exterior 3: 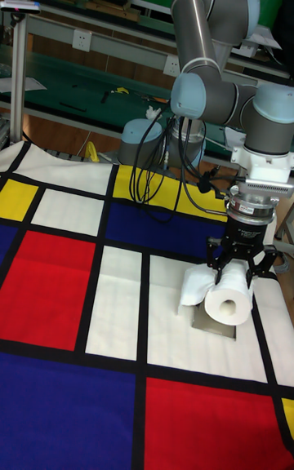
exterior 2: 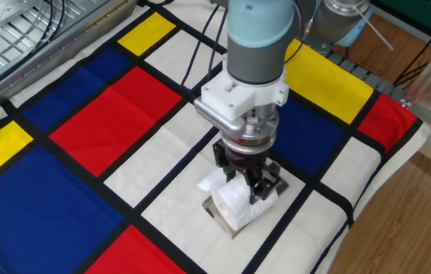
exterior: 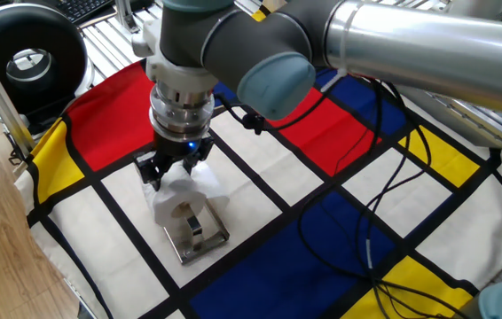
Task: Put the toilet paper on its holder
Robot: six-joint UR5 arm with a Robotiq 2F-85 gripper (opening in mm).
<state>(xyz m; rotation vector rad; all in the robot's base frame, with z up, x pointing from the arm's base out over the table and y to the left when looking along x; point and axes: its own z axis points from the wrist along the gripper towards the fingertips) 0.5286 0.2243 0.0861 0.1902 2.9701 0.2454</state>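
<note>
In the tall fixed view the toilet paper (exterior 3: 228, 300) is just over the holder (exterior 3: 214, 326), at the counter's (exterior 3: 114, 315) four o'clock, with the hand (exterior 3: 240, 274) directly above, clasping it.

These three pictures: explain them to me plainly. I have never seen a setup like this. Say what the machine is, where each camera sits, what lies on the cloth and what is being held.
The grey machine is a robot arm. At its tip is a gripper, a two-fingered claw. Two cameras look down at the table from opposite sides; the tall picture is taken from lower down, facing the arm. The table is covered by a cloth of red, blue, yellow and white blocks. On a white block lies the holder, a shiny metal plate. The claw is closed on the toilet paper, a white roll with a loose sheet trailing, held just over that plate.
</note>
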